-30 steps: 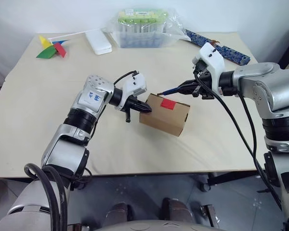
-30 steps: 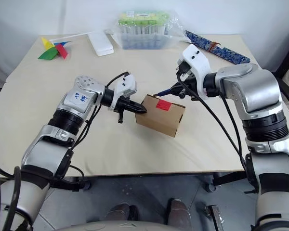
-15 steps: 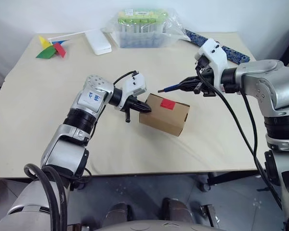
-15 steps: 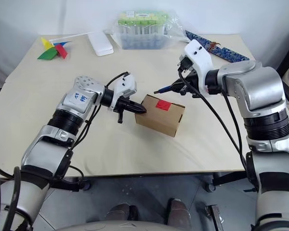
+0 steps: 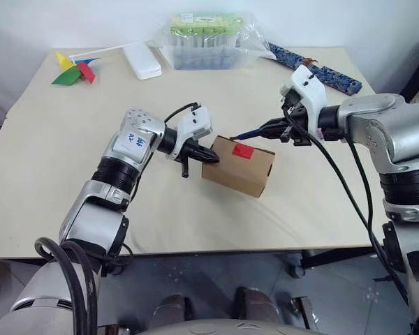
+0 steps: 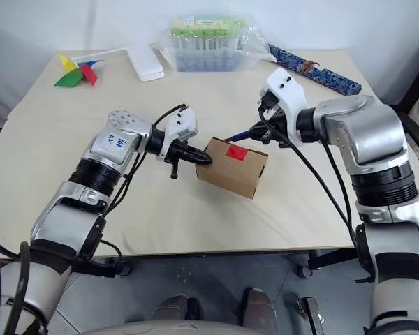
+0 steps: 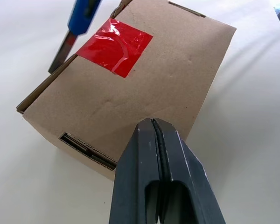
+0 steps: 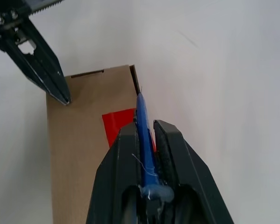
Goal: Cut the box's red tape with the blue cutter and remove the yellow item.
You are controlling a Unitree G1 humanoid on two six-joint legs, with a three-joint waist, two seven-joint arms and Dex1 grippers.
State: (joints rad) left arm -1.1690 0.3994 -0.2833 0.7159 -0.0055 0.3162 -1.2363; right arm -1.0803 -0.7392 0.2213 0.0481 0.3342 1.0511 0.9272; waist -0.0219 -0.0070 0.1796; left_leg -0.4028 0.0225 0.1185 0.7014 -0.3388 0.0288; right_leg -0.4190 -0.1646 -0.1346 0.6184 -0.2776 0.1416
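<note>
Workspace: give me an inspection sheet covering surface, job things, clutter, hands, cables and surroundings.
Surface: beige table, no spills seen.
Job's things: box lying closed mid-table; red tape over its flap seam, no cut visible; blue cutter with its tip at the box's far edge beside the tape; yellow item not seen.
Clutter: paper pinwheel, white flat case, clear tub with green lids in plastic wrap, dark blue patterned strip, all along the far edge.
Hands: left hand shut, tips at the box's end; right hand shut on the cutter.
Cables: black cables run along both arms.
Surroundings: white wall, grey floor.
</note>
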